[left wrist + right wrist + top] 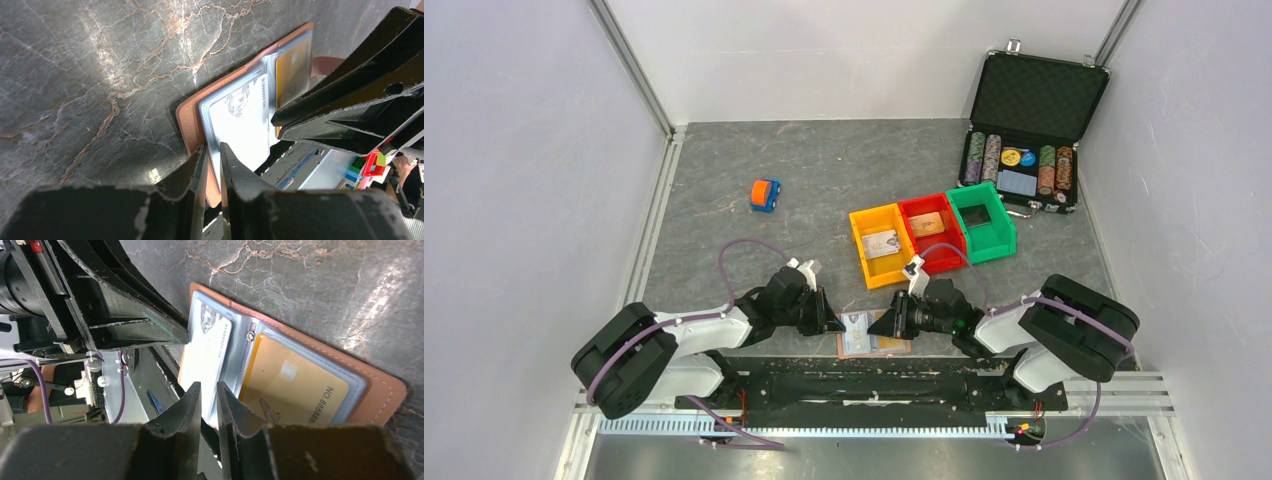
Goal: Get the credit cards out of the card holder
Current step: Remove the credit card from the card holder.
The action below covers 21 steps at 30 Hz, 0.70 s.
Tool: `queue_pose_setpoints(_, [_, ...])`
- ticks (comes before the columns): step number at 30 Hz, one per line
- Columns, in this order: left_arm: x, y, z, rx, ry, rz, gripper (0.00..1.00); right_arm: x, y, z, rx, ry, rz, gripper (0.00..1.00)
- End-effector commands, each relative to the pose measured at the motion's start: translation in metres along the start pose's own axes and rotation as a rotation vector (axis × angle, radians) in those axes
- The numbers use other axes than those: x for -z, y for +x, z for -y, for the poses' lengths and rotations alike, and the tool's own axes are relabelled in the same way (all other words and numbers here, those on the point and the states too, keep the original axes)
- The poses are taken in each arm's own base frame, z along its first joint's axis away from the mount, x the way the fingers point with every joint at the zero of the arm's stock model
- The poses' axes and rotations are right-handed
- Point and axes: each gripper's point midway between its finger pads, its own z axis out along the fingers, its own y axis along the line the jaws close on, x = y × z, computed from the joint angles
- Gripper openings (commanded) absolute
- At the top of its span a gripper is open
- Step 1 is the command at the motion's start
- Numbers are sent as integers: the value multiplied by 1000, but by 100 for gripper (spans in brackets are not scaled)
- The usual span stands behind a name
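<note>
Credit cards (280, 380) sit sleeved in the open card holder (874, 342), at the worktop's (724, 180) near edge between your arms.
Your left end effector (212, 170) reaches in low, jaws narrow, pinching the holder's brown cover edge. Expect light, stiff, slick cards, snug in soft clear pockets; take an exposed short edge and draw flat along the pocket. The white card (207, 355) lies left, the yellow-orange card (292, 65) right. Your right end effector (206, 400) comes in low, jaws narrow astride the white card's near edge; you cannot tell whether they grip.
</note>
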Motion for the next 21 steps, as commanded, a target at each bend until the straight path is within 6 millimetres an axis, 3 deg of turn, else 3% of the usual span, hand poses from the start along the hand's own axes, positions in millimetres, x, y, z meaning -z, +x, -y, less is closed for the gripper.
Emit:
queue_pose_setpoints(1, [1,29,-33,35,-114,-85,23,-4,-7,-21,7,-83,20,20])
queue_pose_setpoints(21, [2,29,-32,38,-108,-82,23,-10,-3,-6,-2,15,2,23])
